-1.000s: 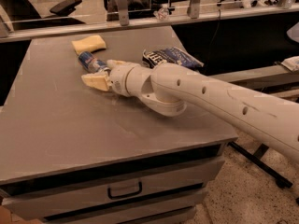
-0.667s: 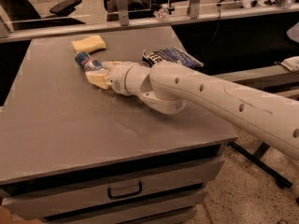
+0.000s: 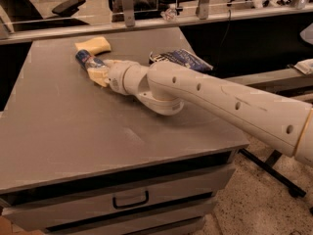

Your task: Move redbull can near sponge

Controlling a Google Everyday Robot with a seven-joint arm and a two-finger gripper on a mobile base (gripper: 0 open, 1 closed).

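- The gripper [image 3: 97, 68] is low over the far-left part of the counter [image 3: 73, 131], a little in from the far edge and well away from the front edge.
- Its cream fingers [image 3: 100, 75] are closed on the sides of the redbull can [image 3: 84, 58], pinching it at the end nearer the wrist.
- The can lies tipped over rather than upright, and its free blue-and-silver end points toward the far-left corner.
- I cannot tell whether the can rests on the counter top or is held just above it.
- The sponge [image 3: 94, 45] lies just beyond the can, closer to the far edge. The two are right beside each other, and I cannot tell whether they touch.
- The white arm [image 3: 220, 99] reaches in from the right edge, crosses the middle of the counter, and bends at a round joint behind the wrist.
- A crinkled blue snack bag [image 3: 185, 58] lies near the far-right corner, partly behind the arm.
- Below the front edge is a drawer front with a dark handle [image 3: 130, 199].
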